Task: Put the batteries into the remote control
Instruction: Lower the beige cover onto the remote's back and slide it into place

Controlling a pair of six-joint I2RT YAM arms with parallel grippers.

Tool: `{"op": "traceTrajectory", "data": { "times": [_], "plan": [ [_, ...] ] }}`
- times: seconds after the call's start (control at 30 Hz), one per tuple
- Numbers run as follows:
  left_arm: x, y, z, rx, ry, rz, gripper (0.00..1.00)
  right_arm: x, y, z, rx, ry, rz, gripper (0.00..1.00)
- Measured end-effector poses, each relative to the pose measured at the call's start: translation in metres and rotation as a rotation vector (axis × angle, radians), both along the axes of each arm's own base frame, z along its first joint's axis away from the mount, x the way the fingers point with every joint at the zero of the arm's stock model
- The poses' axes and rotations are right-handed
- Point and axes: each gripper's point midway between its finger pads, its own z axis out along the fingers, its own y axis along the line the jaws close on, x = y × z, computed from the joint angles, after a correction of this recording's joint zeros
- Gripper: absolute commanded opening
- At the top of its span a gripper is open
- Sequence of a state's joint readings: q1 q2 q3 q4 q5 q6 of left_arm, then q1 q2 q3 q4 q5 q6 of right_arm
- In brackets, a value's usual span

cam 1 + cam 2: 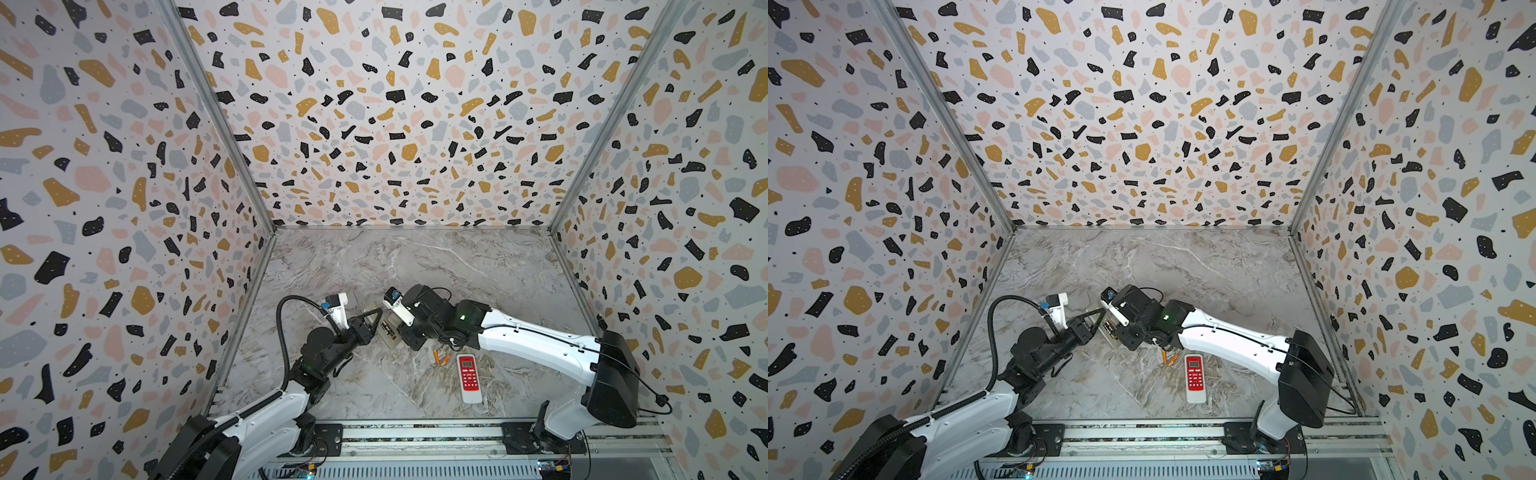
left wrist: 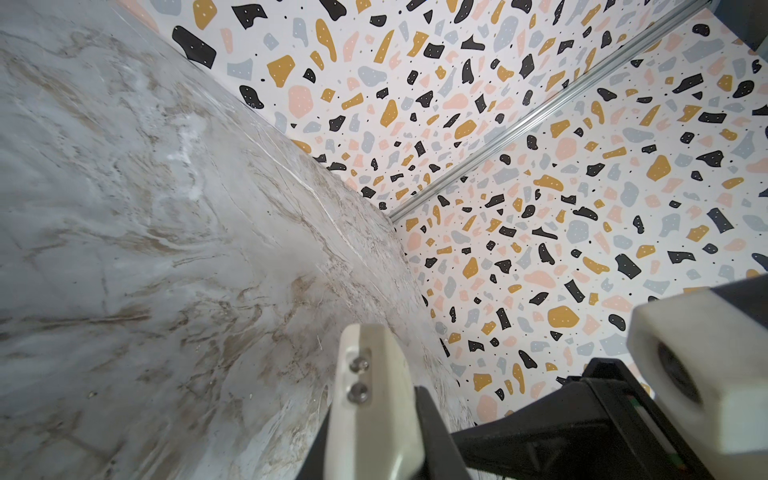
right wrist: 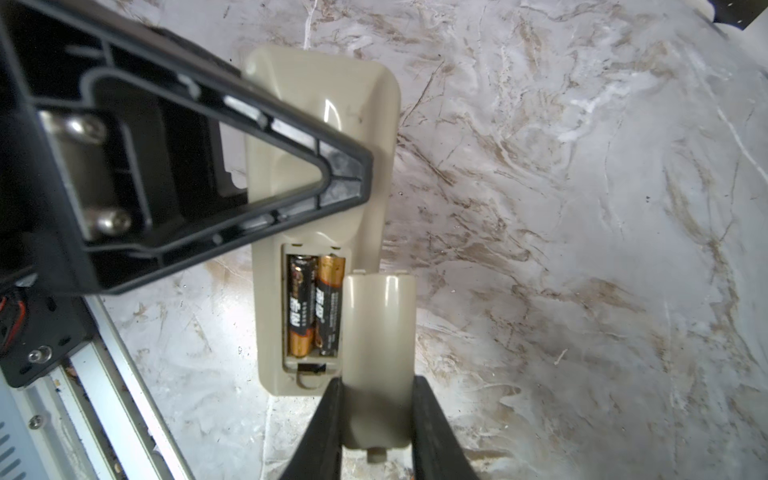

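The right gripper (image 3: 376, 419) clenches the battery cover (image 3: 379, 357) just right of the beige remote's (image 3: 320, 137) open bay — long axes parallel, 2 black batteries (image 3: 314, 305) seated; left gripper (image 3: 345, 174) shut, pinning the remote.

Around me I see a grey marble-patterned tabletop (image 1: 415, 266), terrazzo-speckled walls (image 1: 395, 104) on three sides meeting at metal corner posts (image 1: 216, 116), and a slotted aluminium rail (image 1: 415, 436) running along the near edge.
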State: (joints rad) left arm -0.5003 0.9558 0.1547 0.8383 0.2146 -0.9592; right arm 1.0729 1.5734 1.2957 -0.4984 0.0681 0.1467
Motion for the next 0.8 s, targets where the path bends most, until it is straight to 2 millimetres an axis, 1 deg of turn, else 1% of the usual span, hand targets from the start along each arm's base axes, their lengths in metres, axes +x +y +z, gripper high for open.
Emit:
{"op": "traceTrajectory", "data": {
  "times": [0.17,0.47,0.8],
  "plan": [
    [0.001,0.002,0.002,-0.002,-0.006,0.014,0.00,-0.005,0.003,-0.005,-0.005,0.030,0.008,0.08],
    [0.001,0.002,0.002,-0.002,-0.006,0.015,0.00,-0.010,0.014,0.001,0.022,0.046,0.030,0.08],
    [0.000,0.004,-0.005,0.007,0.010,0.022,0.00,-0.009,0.020,-0.007,0.011,0.065,0.035,0.08]
  ]
}}
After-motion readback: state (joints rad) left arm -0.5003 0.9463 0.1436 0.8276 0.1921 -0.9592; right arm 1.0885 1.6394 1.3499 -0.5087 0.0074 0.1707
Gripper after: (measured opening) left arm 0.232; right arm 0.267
